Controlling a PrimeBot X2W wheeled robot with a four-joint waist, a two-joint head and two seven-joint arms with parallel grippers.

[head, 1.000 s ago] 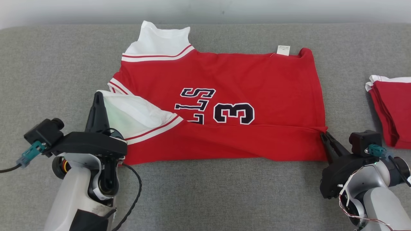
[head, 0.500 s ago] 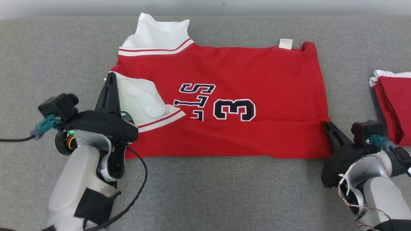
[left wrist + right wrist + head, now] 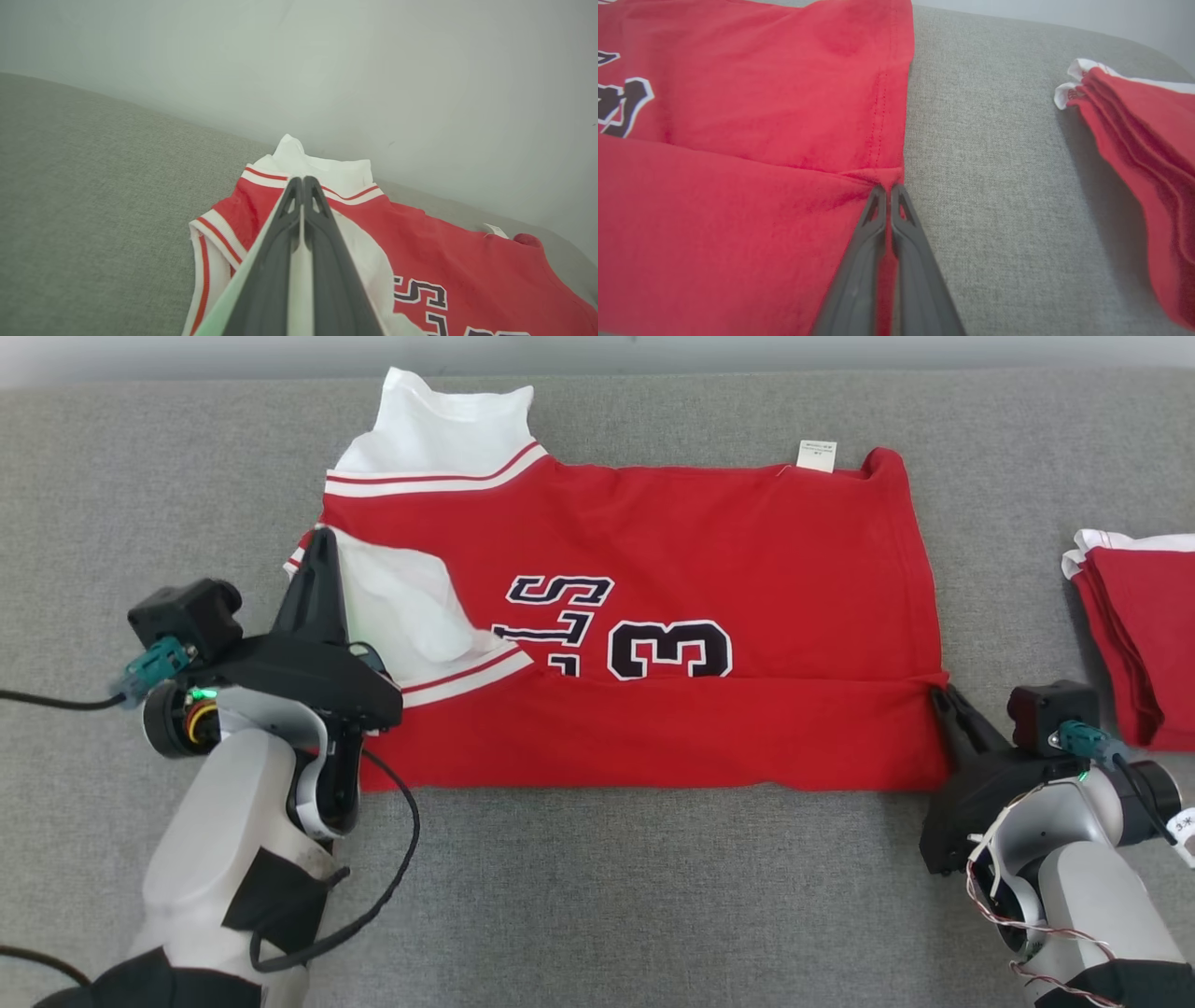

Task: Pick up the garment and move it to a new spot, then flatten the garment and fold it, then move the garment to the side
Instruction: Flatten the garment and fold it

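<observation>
The left gripper (image 3: 322,534), closed on the white sleeve (image 3: 401,607), has carried it farther over the red garment (image 3: 672,523) toward the far edge of the bench (image 3: 597,896). In the left wrist view, white cloth shows pinched between its fingers. The right gripper (image 3: 937,694) stays clamped on the hem corner at the garment's right side, where the turned-over near strip ends. That strip now covers the foot of the printed number (image 3: 670,649), so the lengthwise fold looks under way, not finished. The garment lies mid-bench, nearer the far edge. No container is in play; a pile of folded red garments (image 3: 1144,635) sits at the right edge, well apart.
</observation>
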